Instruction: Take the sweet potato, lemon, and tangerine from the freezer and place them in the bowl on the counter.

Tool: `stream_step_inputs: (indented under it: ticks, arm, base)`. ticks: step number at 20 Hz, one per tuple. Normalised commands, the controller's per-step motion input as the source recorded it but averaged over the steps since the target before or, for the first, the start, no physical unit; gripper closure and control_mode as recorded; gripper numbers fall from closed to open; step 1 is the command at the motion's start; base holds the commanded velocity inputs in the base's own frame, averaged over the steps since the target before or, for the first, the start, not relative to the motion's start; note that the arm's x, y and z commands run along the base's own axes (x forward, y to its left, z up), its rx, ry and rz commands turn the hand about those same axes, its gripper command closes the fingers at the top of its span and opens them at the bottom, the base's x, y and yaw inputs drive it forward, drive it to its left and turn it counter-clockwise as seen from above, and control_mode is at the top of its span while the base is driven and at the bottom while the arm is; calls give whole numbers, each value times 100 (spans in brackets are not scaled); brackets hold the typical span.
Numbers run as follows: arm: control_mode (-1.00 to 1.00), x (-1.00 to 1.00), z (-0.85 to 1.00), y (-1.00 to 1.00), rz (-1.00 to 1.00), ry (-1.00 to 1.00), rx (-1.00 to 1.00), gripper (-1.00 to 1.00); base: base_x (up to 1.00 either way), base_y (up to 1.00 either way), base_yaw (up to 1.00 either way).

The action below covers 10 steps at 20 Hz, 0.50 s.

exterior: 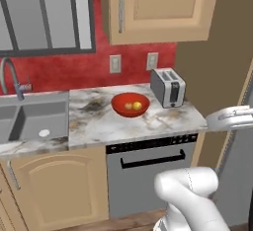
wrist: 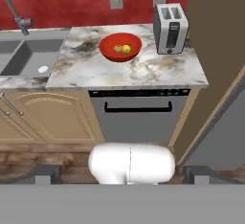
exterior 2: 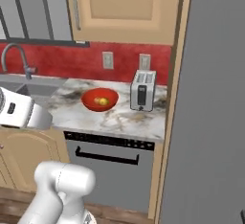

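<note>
A: Item one, the wide glossy red round bowl point(exterior: 130, 104). Where is it sitting?

B: On the white-grey marble desk point(exterior: 99, 121), just beside the silver two-slot toaster point(exterior: 168, 87), which is standing at its 3 o'clock in the left base view. Two pieces are lying inside, touching: a small bright yellow lemon point(wrist: 126, 49) and a duller brownish lump point(wrist: 117, 49) at its 9 o'clock, probably the sweet potato. Both are too small to give a long axis or a pointing direction.

A: Item two, the tangerine?

B: I judge it is yet to be fetched. The tall plain grey freezer point(exterior 2: 215, 122) is filling the right side of the right base view; its shelves are hidden.

A: Item three, the jaws?

B: Standing fully apart and empty; the two dark tips are barely rising at the bottom corners of the hand view. The bowl is lying at 12 o'clock from them, well apart, while the freezer panel is sitting at about 3 o'clock. The coming move turns on swinging toward that side.
</note>
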Motion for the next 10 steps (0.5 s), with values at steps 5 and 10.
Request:
stream_step_inputs:
  ticks: [5,10]
  arm:
    - [100,0,0,0,0,0,0,-100]
    - [100,0,0,0,0,0,0,-100]
  base:
    - [-29,-91,0]
    - [-1,-100,0]
